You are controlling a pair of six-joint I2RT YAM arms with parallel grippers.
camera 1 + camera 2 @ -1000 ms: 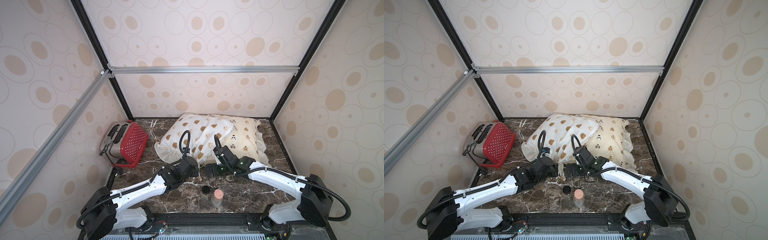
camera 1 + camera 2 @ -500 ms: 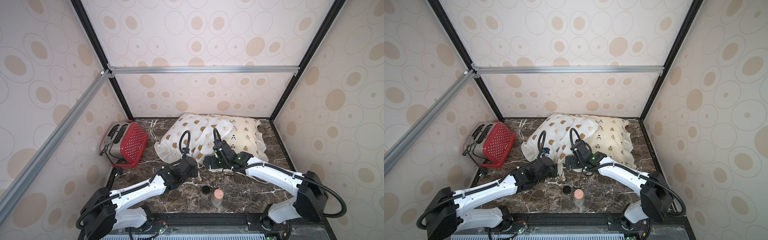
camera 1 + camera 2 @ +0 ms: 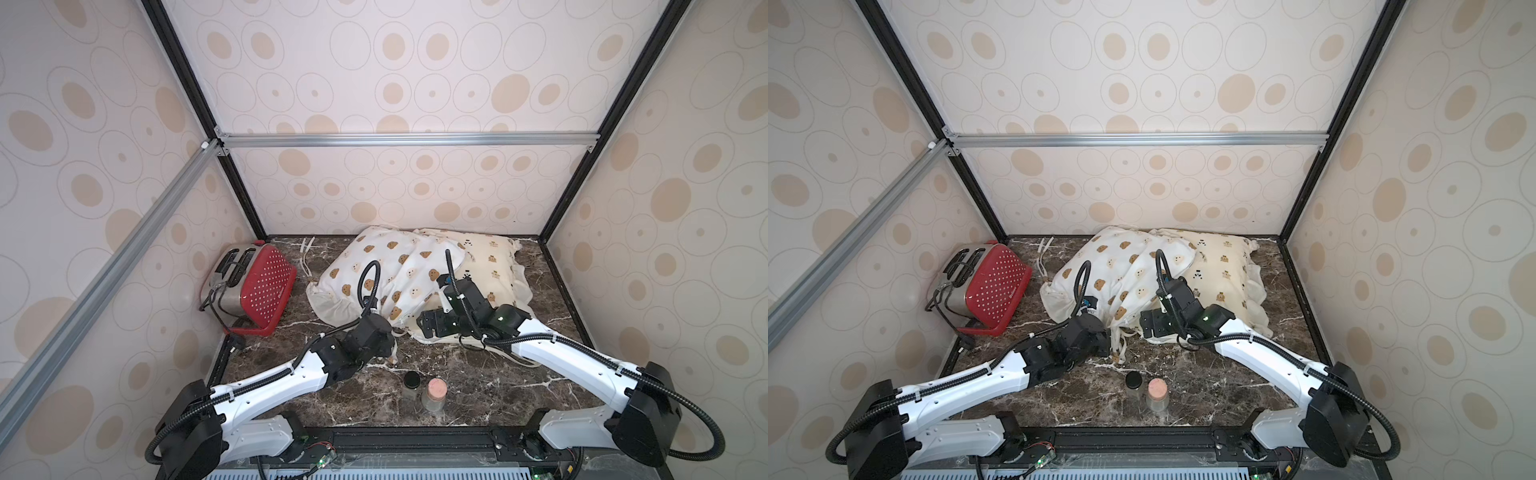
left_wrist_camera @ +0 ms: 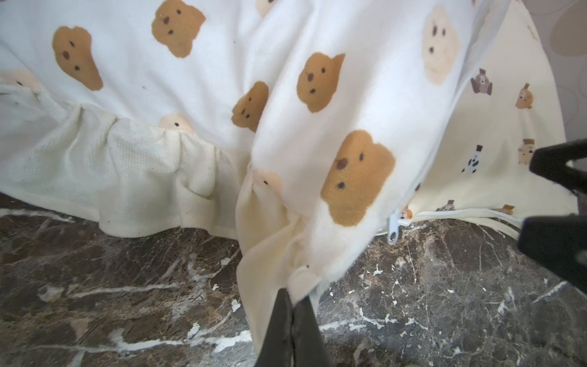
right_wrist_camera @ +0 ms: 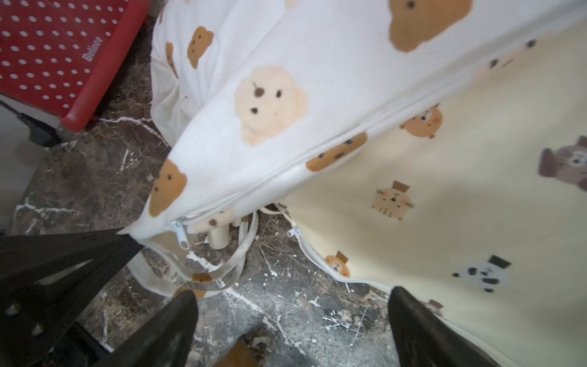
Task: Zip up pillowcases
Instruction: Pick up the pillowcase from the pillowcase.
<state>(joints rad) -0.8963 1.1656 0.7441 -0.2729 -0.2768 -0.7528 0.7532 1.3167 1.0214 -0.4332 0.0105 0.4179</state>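
The white pillowcase with bear heads point(image 3: 390, 274) point(image 3: 1125, 270) lies partly over the cream-yellow pillowcase point(image 3: 490, 262) point(image 3: 1221, 266) at the back of the marble table. My left gripper point(image 4: 293, 298) point(image 3: 390, 353) is shut on the white pillowcase's near corner point(image 4: 317, 127). Its white zipper pull point(image 4: 394, 227) point(image 5: 181, 236) hangs just beside that corner. My right gripper point(image 5: 292, 295) point(image 3: 428, 326) is open above the table, close to that pull, with nothing between its fingers. The cream-yellow pillowcase's zipper pull point(image 5: 293, 233) lies on the table at its edge point(image 5: 444, 206).
A red dotted toaster point(image 3: 253, 291) lies at the left by the wall. Two small jars, one black-lidded point(image 3: 411, 384) and one pink-topped point(image 3: 435, 392), stand near the front edge. Loose ties point(image 3: 305, 253) trail to the right of the toaster. Enclosure walls close three sides.
My right arm has moved back and right towards the near edge of the pillowcases, its jaws still apart. The left arm holds the same corner and has not moved.
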